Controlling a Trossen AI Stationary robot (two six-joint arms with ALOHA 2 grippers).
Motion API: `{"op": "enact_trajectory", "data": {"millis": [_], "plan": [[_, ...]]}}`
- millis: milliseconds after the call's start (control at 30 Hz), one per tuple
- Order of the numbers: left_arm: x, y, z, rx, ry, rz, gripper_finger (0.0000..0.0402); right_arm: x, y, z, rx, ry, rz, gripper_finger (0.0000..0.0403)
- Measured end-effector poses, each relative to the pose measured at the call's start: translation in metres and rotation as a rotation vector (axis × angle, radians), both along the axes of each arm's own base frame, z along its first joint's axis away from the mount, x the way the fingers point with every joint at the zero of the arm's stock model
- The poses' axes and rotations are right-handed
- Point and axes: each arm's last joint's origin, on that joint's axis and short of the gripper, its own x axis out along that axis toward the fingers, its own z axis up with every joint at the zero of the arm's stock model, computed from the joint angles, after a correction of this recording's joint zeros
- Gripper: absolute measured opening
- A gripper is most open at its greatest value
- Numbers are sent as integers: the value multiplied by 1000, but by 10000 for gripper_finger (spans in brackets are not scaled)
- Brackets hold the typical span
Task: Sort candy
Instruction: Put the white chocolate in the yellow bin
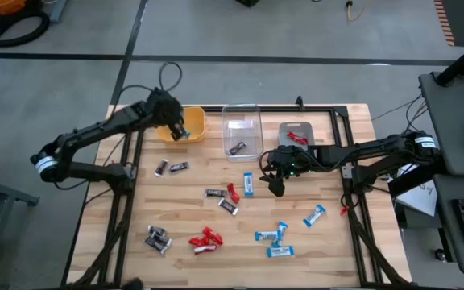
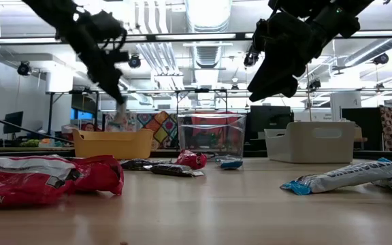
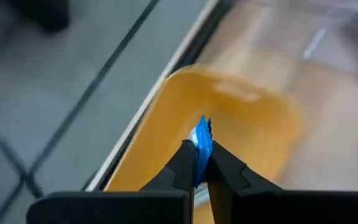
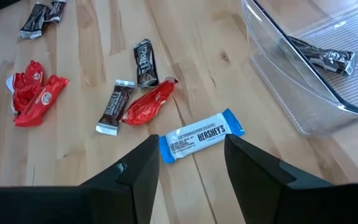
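Note:
My left gripper hangs above the yellow bin and is shut on a blue-and-white candy; the low view shows that candy dangling over the bin. My right gripper is open above the table, its fingers standing to either side of a blue-and-white candy that lies flat on the wood. It touches nothing. More blue, red and dark brown candy lies scattered over the table. My left gripper pinches the blue-and-white candy between its two fingertips; a crimped wrapper end sticks out past them. The fingers slant down from above. The candy is lifted clear over the yellow bin.
A clear bin holds a dark brown candy; a grey bin holds a red one. Red and brown candy lies just beyond my right gripper. Other clusters: brown, red, blue.

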Motion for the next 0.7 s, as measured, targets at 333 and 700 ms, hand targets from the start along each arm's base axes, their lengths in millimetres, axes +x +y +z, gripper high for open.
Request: {"op": "enact_trajectory", "data": {"millis": [333, 700], "plan": [[-1, 36, -41, -152, 58, 182, 12, 0, 0, 0, 2, 0, -14, 174], [1, 39, -45, -146, 62, 207, 69, 0, -1, 0, 36, -1, -61, 186]]}}
